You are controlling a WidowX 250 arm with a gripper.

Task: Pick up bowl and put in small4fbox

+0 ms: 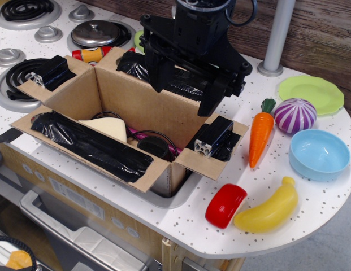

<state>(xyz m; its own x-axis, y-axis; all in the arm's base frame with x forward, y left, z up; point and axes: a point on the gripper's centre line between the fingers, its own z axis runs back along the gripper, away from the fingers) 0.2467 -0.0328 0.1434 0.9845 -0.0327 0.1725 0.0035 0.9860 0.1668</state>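
Note:
The light-blue bowl (319,153) sits upright on the white speckled counter at the right, below the purple onion toy (295,115). The brown cardboard box (130,121) stands open in the sink at the centre-left, its four flaps folded out with black tape-wrapped weights on them. My black gripper (185,93) hangs over the box's far right flap, well left of the bowl. Its two fingers point down with a wide gap between them and hold nothing.
An orange carrot toy (260,135), a yellow banana (269,212) and a red toy (226,205) lie between box and bowl. A light-green plate (311,94) lies behind the onion. A grey post (275,39) stands at the back. Stove burners and a lid fill the far left.

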